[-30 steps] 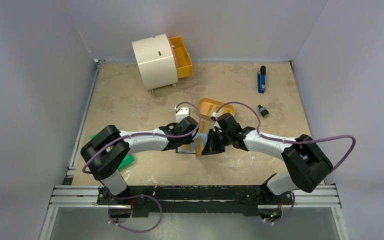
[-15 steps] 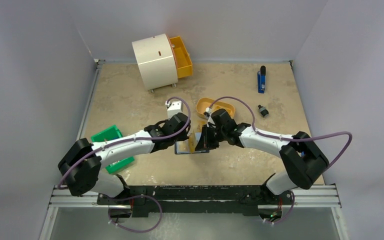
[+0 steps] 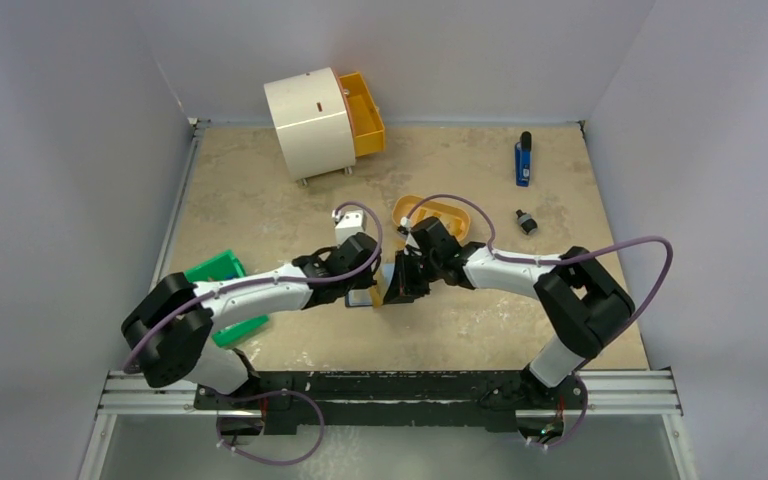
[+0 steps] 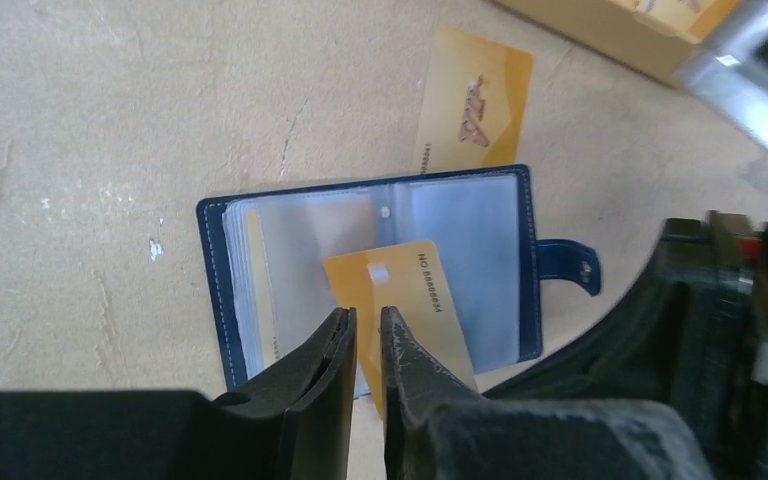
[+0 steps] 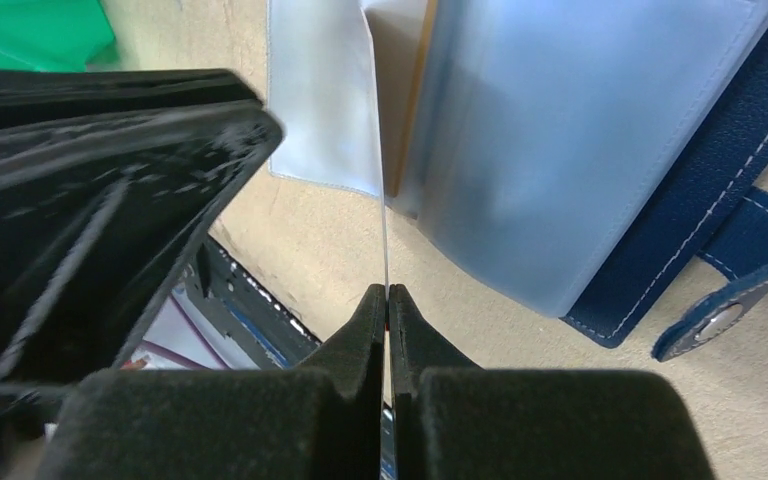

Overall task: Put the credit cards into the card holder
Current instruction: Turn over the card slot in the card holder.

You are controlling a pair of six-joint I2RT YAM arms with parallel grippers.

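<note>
The navy card holder (image 4: 216, 290) lies open on the table, its clear sleeves facing up. One yellow credit card (image 4: 438, 300) is held slanted over the open holder, half over a sleeve. A second credit card (image 4: 475, 110) lies flat on the table just beyond it. My left gripper (image 4: 368, 315) hovers over the slanted card, jaws a narrow gap apart, with nothing pinched between them. My right gripper (image 5: 388, 292) is shut on the slanted card, holding it up off the card holder (image 5: 700, 200). From the top camera both grippers (image 3: 368, 288) (image 3: 396, 288) meet mid-table.
An orange oval tray (image 3: 432, 213) sits just behind the grippers. A white round drawer unit (image 3: 310, 122) stands at the back, a green box (image 3: 218, 270) under my left arm. A blue object (image 3: 523, 160) and a small black piece (image 3: 527, 223) lie at the right.
My left jaws have parted slightly and the card is held over the holder. Both grippers and the holder have shifted a little leftward. The right gripper stays shut on the card.
</note>
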